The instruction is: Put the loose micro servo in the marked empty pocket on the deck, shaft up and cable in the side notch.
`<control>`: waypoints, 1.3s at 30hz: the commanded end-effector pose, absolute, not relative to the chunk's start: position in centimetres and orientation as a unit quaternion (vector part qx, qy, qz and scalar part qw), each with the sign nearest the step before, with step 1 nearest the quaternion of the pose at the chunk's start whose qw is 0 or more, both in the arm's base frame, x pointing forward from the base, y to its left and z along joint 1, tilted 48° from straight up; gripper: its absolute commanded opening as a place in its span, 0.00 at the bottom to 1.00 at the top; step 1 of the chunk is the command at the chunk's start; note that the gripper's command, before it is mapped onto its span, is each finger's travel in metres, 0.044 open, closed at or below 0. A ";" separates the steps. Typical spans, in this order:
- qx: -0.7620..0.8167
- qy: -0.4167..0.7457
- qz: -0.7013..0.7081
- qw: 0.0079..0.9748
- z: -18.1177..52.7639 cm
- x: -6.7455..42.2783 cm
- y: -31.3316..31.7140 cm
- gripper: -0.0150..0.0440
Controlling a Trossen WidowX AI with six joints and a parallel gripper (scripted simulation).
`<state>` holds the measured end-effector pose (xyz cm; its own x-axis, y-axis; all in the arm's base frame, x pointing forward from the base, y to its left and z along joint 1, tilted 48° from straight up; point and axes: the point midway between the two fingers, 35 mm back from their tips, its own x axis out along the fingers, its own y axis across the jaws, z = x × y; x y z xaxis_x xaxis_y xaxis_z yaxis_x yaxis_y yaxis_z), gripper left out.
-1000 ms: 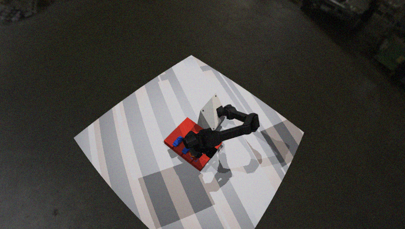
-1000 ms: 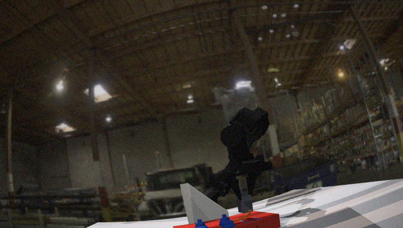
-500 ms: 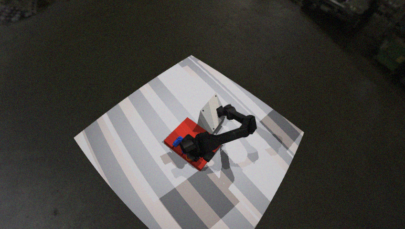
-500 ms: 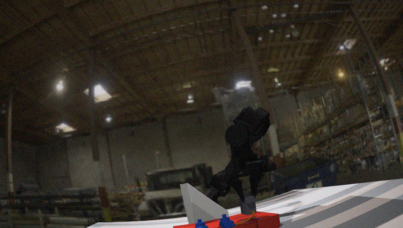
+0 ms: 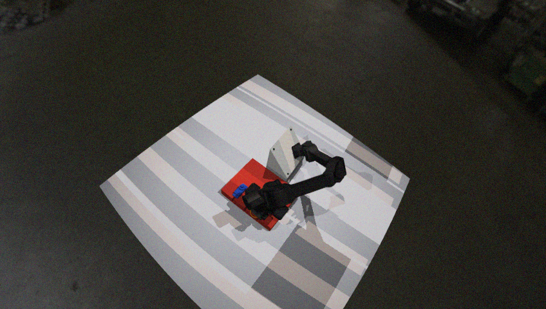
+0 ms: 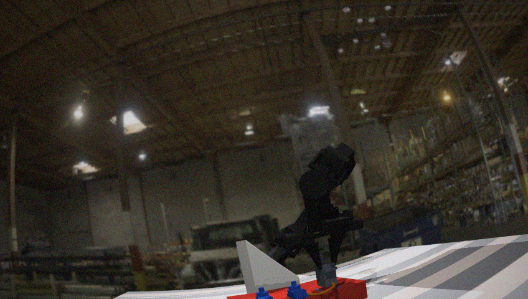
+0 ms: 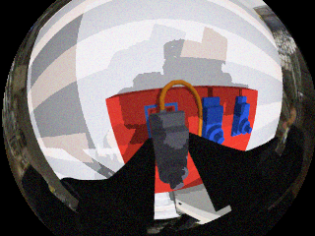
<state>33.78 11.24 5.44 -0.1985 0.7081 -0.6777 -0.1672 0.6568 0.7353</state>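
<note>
While clamped between fingers (image 6: 321, 265), servo (image 7: 171, 144) hangs over pocket (image 7: 156, 110).

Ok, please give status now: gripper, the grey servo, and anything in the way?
Gripper shut on small grey micro servo. Servo low over red deck, at blue-outlined pocket; seating not confirmed. Two blue servos beside, apart.

grey micro servo (image 7: 172, 146) upright, above blue-outlined pocket (image 7: 153, 106), red deck (image 7: 125, 114)

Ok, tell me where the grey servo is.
In the wrist view the grey servo is clamped in the gripper, just above the red deck, left of two blue servos.
</note>
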 end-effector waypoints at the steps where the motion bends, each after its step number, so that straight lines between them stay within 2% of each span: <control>1: 0.203 0.683 0.363 0.601 5.5 33.8 11.3 0.25; 39: 0.203 0.682 0.363 0.601 3.2 33.2 13.7 0.25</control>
